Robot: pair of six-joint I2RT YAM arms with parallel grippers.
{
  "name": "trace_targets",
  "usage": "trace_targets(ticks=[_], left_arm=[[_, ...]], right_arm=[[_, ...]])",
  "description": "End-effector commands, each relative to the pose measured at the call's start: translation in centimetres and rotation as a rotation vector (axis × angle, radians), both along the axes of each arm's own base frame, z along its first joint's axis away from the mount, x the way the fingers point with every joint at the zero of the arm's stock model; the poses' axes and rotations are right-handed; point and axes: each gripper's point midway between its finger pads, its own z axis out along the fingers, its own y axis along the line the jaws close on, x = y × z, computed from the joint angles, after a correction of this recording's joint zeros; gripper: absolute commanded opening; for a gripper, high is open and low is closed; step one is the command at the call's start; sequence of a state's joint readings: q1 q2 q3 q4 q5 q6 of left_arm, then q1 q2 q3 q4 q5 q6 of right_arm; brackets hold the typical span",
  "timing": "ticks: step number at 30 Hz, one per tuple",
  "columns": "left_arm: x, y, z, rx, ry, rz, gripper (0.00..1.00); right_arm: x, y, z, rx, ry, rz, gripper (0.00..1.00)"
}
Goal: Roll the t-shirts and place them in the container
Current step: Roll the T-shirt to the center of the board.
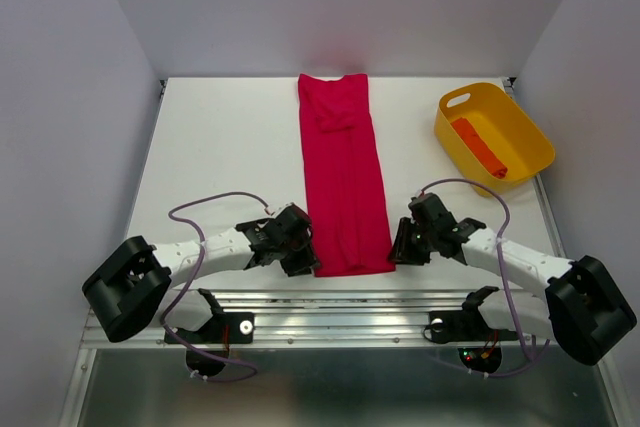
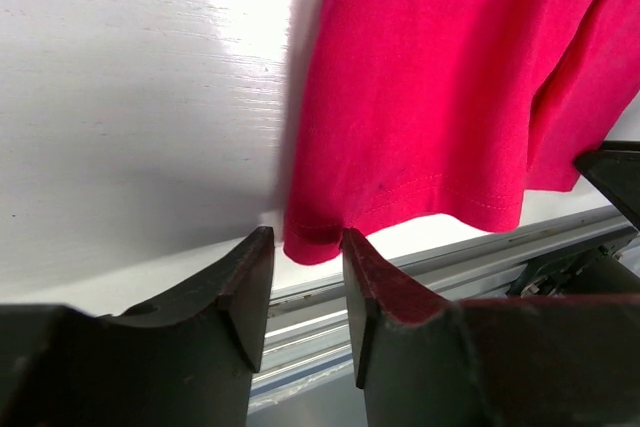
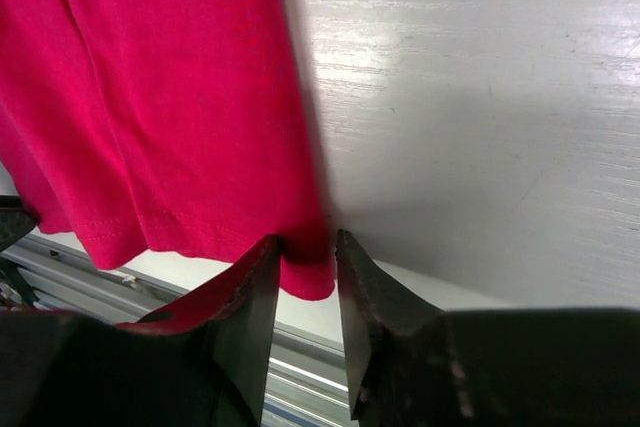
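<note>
A crimson t-shirt (image 1: 343,177) lies folded into a long narrow strip down the middle of the white table, its hem at the near edge. My left gripper (image 1: 300,262) sits at the hem's near-left corner. In the left wrist view the gripper (image 2: 305,237) is open, with the shirt (image 2: 420,97) corner between its fingertips. My right gripper (image 1: 405,247) is at the near-right corner. In the right wrist view it (image 3: 305,242) is open by a narrow gap, astride the shirt (image 3: 170,97) corner. An orange-red rolled t-shirt (image 1: 478,147) lies in the tub.
A yellow plastic tub (image 1: 535,142) with handles stands at the far right of the table. A metal rail (image 1: 340,312) runs along the near edge just on the near side of both grippers. White walls close in the table on three sides.
</note>
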State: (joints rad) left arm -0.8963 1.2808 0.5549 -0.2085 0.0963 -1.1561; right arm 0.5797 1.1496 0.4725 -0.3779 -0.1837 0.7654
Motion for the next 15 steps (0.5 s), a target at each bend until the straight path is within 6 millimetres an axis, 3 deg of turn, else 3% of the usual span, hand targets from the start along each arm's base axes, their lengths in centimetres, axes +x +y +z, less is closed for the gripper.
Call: trace_targets(ticks=[1,5,11,15], left_arm=[[-0.21,-0.06,-0.3,0.003,-0.003,0.0,0.43],[-0.18,-0.2,-0.19,0.001,-0.006,-0.002,0.36],[-0.38,-0.28,-0.33,0.004,0.001,-0.004,0.3],[-0.29,-0.46,-0.13,-0.001,-0.003,-0.006,0.16]], right_arm=[[-0.33,-0.1,-0.02,-0.008,-0.006,0.005,0.31],[-0.29,0.14,0.29,0.005,-0.008,0.011,0.24],[-0.49,0.15,0.43,0.012,-0.008,0.016,0.24],[-0.55,0.38,0.71,0.028,-0.009,0.018,0.24]])
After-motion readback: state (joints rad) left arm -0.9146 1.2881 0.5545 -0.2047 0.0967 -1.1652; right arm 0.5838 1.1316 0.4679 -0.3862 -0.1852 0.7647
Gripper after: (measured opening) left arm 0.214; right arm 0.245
